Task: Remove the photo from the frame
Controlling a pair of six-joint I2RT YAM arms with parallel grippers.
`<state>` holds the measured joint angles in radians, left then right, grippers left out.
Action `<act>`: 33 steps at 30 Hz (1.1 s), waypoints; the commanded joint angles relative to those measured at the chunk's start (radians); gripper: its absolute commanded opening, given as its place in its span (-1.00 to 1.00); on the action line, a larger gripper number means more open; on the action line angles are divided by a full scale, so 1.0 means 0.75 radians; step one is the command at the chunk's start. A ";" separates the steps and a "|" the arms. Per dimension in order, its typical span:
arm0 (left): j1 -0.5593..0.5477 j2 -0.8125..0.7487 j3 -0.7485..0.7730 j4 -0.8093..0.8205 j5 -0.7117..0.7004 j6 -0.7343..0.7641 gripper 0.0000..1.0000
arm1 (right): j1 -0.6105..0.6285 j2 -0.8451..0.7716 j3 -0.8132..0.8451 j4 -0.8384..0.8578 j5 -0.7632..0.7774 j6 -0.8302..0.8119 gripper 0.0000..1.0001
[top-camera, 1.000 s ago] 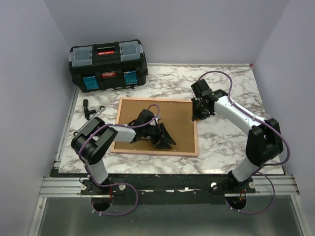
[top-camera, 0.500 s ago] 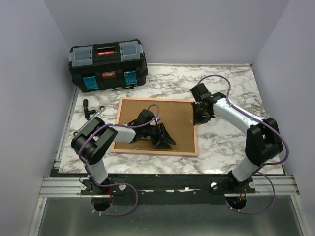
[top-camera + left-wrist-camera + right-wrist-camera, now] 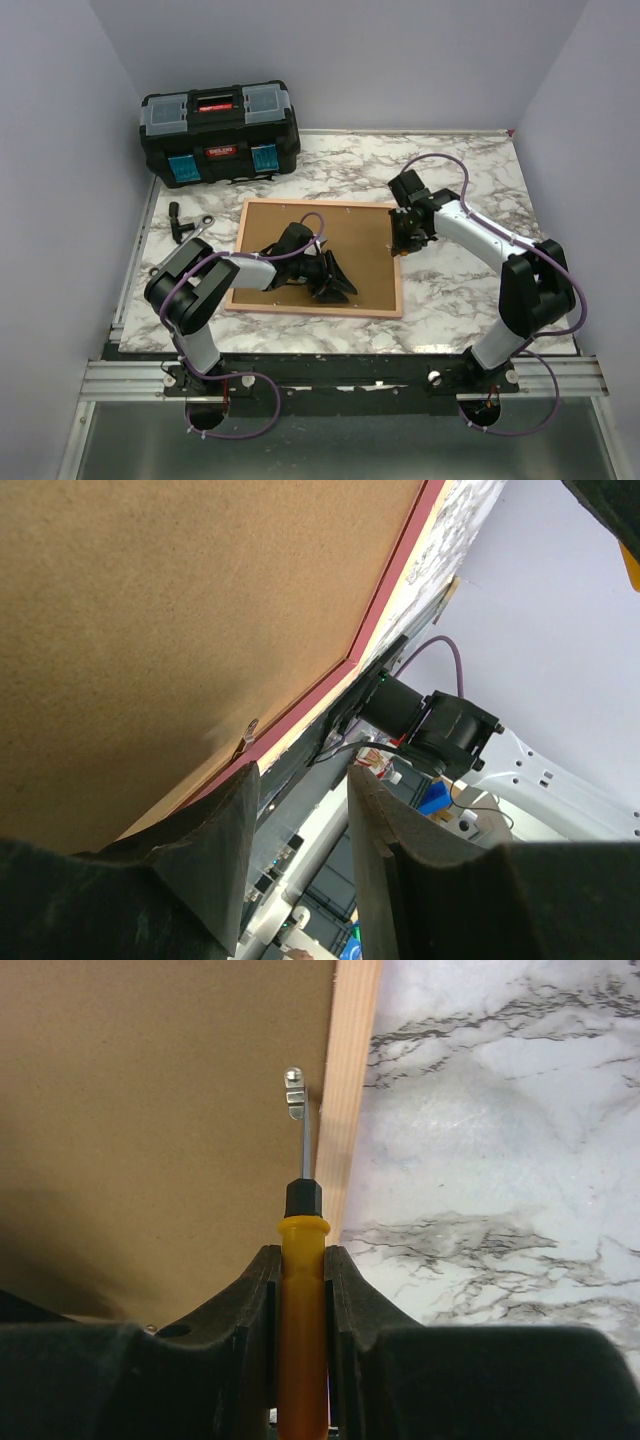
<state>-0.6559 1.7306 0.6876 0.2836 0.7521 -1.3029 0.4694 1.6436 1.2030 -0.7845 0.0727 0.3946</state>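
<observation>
The frame (image 3: pixel 318 310) lies face down on the marble table, its brown backing board (image 3: pixel 290 225) facing up. The photo is hidden under the board. My left gripper (image 3: pixel 337 283) rests low over the board's middle, open and empty; in the left wrist view (image 3: pixel 300 780) the fingers are apart beside the pink frame edge (image 3: pixel 380 600) and a small metal clip (image 3: pixel 247 730). My right gripper (image 3: pixel 405 235) is at the frame's right edge, shut (image 3: pixel 302 1255) on a yellow-handled screwdriver (image 3: pixel 302 1300). The screwdriver's tip touches a metal clip (image 3: pixel 294 1093) on the backing board (image 3: pixel 150 1090).
A black toolbox (image 3: pixel 220 133) with blue latches stands at the back left. Small black and metal tools (image 3: pixel 188 225) lie left of the frame. Purple walls close in the table on the left, back and right.
My right gripper has moved slightly nearer and lower with the screwdriver, onto the frame's right edge. The left arm has not moved.
</observation>
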 commanded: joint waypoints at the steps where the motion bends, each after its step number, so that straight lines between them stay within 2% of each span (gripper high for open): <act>1: -0.007 -0.007 -0.009 0.026 -0.006 -0.001 -0.17 | 0.005 -0.033 -0.013 0.044 -0.147 -0.007 -0.99; 4: -0.008 -0.010 -0.009 0.027 -0.005 0.001 -0.17 | 0.006 -0.044 -0.011 0.043 -0.160 0.002 -0.99; 10: -0.007 -0.013 -0.011 0.030 -0.002 0.001 -0.17 | 0.006 -0.085 0.015 -0.020 -0.048 0.012 -0.99; 16: -0.009 -0.052 -0.022 0.093 0.014 -0.002 -0.11 | 0.004 -0.161 -0.011 -0.031 -0.032 0.036 -0.99; 25: -0.011 -0.230 -0.022 0.095 -0.014 0.084 0.05 | 0.004 -0.273 -0.198 0.135 -0.196 0.082 -0.99; 33: -0.016 -0.324 0.028 0.024 -0.098 0.235 0.08 | 0.006 -0.409 -0.391 0.287 -0.320 0.139 -0.99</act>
<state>-0.6590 1.5143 0.6777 0.3225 0.7296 -1.2156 0.4702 1.4048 0.9737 -0.6617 -0.0849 0.4644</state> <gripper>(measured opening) 0.536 0.242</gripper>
